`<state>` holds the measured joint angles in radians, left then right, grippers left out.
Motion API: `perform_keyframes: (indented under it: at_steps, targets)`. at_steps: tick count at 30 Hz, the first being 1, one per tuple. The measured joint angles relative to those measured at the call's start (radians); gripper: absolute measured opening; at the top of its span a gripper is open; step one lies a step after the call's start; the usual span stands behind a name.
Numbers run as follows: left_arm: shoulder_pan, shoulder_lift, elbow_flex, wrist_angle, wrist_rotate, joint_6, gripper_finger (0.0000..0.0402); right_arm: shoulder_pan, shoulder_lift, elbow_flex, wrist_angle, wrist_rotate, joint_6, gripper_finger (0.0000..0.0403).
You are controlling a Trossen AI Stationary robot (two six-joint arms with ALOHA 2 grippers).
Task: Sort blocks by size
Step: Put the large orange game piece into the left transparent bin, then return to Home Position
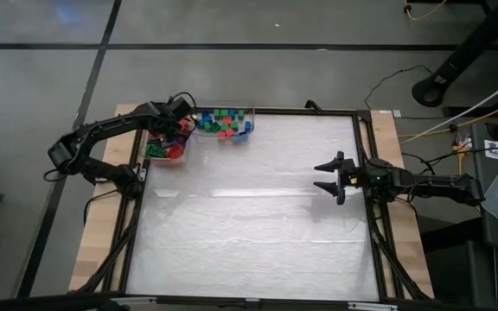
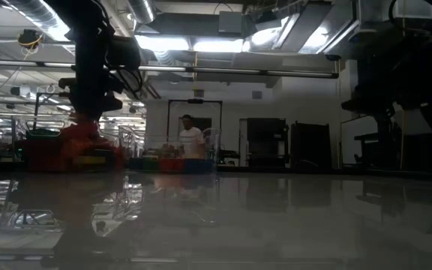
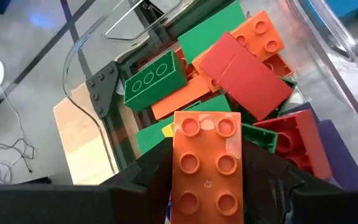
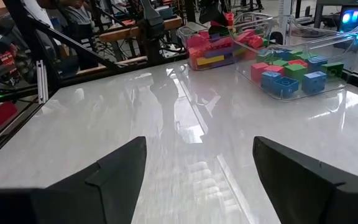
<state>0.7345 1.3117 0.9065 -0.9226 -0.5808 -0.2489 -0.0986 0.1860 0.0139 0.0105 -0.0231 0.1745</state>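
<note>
Left gripper (image 3: 207, 180) bent over clear bin (image 1: 167, 154), clamped on orange 2x3 brick (image 3: 207, 165). Right gripper (image 1: 330, 176) level above table (image 1: 249, 216), fingers spread.

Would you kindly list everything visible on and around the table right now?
Clear plastic bin of long bricks: one, holding red, orange, green and purple bricks, far-left corner.
Clear plastic bin of small square bricks: one, holding blue, green and red bricks, beside the first.
Orange six-stud brick: one, between the left fingers, above the long-brick bin.
White table: one, wood-edged.
Person: one, white top, in the room behind.
Left gripper: shut on the orange brick.
Right gripper: open, right side, waiting.
</note>
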Motion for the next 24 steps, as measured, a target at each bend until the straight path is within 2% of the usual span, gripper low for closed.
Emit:
perform_keyframes:
  at_steps: [7,10,17,19,24]
  targets:
    - [-0.002,0.0,0.0,0.019,0.01,-0.008,0.0159,0.0,0.0,0.0,-0.001,0.0,0.0,0.0294]
    - [-0.002,0.0,0.0,0.041,0.036,0.017,0.0188,0.0,0.0,0.0,-0.001,-0.001,0.0,0.0294]
    - [-0.002,-0.011,0.0,0.051,0.115,0.015,0.0297,0.0,0.0,0.0,-0.001,-0.002,0.0,0.0294]
    - [-0.003,-0.028,0.0,0.056,0.151,0.015,0.0311,0.0,0.0,0.0,-0.001,-0.002,0.0,0.0294]
    - [-0.009,-0.107,0.0,0.043,0.203,0.133,0.0317,0.0,0.0,0.0,-0.001,-0.003,0.0,0.0294]
